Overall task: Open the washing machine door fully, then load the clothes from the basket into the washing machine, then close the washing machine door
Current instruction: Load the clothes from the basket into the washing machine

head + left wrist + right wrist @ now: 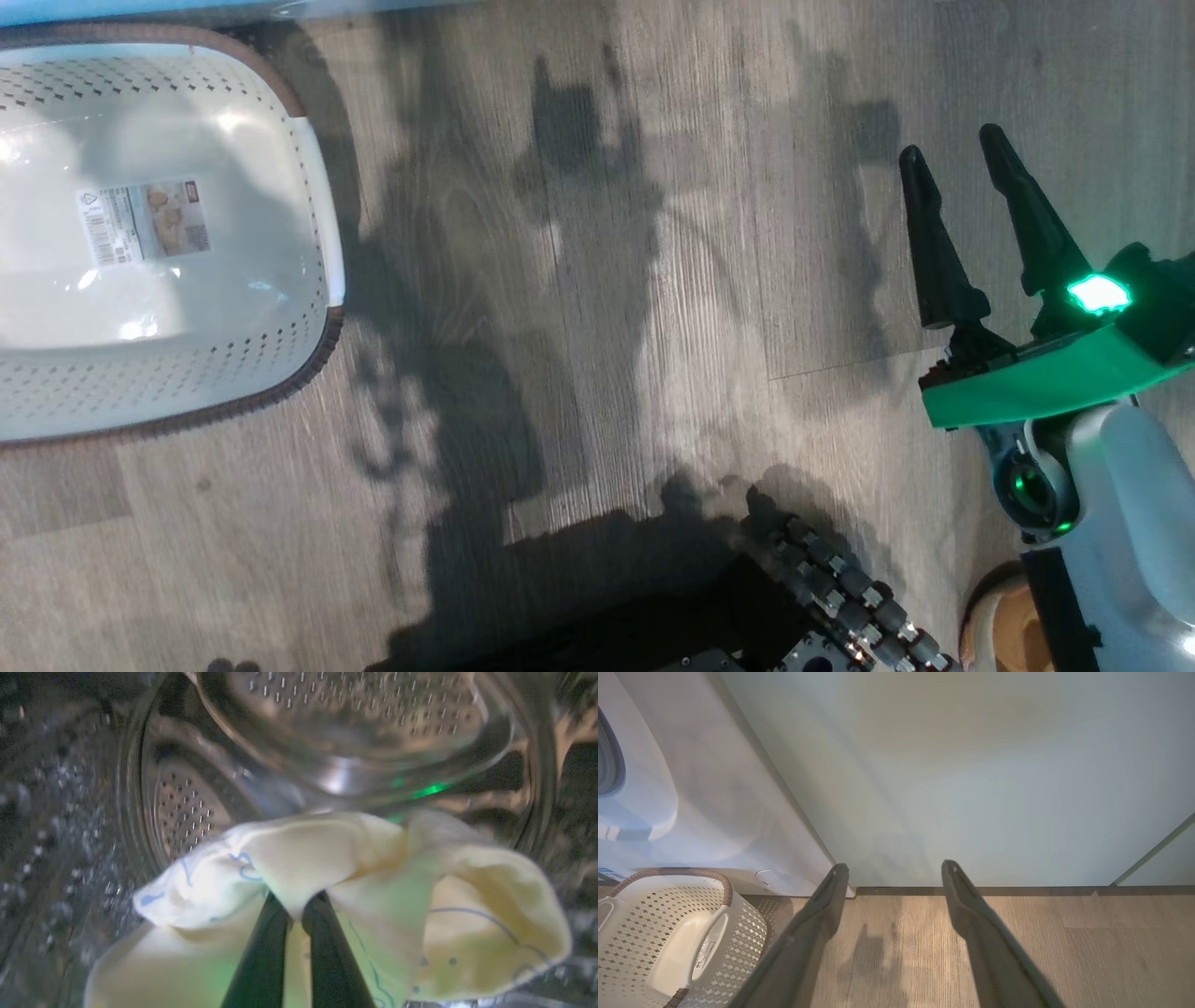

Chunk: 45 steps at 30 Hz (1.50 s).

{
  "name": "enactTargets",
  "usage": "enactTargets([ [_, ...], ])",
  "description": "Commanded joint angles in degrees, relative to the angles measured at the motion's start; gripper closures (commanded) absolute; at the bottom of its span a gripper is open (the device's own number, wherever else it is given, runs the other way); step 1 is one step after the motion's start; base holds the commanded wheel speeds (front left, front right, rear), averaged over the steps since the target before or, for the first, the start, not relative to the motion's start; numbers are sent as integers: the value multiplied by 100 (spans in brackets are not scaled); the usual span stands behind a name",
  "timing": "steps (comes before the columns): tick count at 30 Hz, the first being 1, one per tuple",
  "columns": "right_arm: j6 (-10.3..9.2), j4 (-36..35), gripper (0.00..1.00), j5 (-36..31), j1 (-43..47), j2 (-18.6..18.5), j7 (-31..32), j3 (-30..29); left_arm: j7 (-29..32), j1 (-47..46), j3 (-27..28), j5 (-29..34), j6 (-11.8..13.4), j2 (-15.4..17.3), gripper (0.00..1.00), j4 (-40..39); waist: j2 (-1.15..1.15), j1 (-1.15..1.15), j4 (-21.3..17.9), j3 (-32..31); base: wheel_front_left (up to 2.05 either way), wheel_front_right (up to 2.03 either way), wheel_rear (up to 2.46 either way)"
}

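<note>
The clothes (336, 858), a pale yellow bundle with thin blue outlines, are hanging inside the drum (350, 728) of the washing machine (714, 793). The left gripper (296, 903) is gripping a fold of them tightly between its two dark fingers. The fabric is drooping to both sides of the fingers. Perforated steel is curving around it, and open space is showing beyond it toward the drum's back wall. The basket (313, 215) is sitting on the wood floor (607, 280) just in front of the washing machine's lower edge, its bare bottom showing a label (145, 222). The right gripper (950, 147) is hovering well apart from the basket over a wide stretch of floor. Its fingers are spread and holding nothing, and they are pointing toward the pale cabinet (971, 765) beside the washing machine.
</note>
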Motion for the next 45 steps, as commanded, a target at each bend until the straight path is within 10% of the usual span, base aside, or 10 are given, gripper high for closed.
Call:
enactTargets([
  [1, 9, -131, 0, 29, 69, -8, -37, 58, -12, 57, 20, 78, -43, 194, 100, -103, 0, 0, 6, -2, 0, 0, 0],
  [8, 9, -107, 0, 3, 74, -8, -37, 48, 65, 134, -297, 91, -253, 117, 100, 888, 0, 0, 35, -41, 0, 0, 0],
  [11, 9, -97, 0, -14, 89, -8, -37, 31, 257, 89, -470, 9, -296, 58, 56, 1273, 0, 0, 55, -72, 0, 0, 0],
  [13, 9, -87, 0, -24, 106, -8, -37, 19, 389, 77, -558, -70, -308, 17, 0, 1487, 0, 0, 70, -111, 0, 0, 0],
  [26, 9, 22, 0, -94, 360, -20, -37, -51, 1071, 921, -1389, -1109, -316, -89, 0, 1540, 0, 0, 236, -829, 0, 0, 0],
  [45, 9, 186, 0, -189, 1157, -236, -37, -347, 402, 3576, -2112, -2290, -317, -67, 0, 1066, 0, 0, 604, -2603, 0, 0, 0],
])
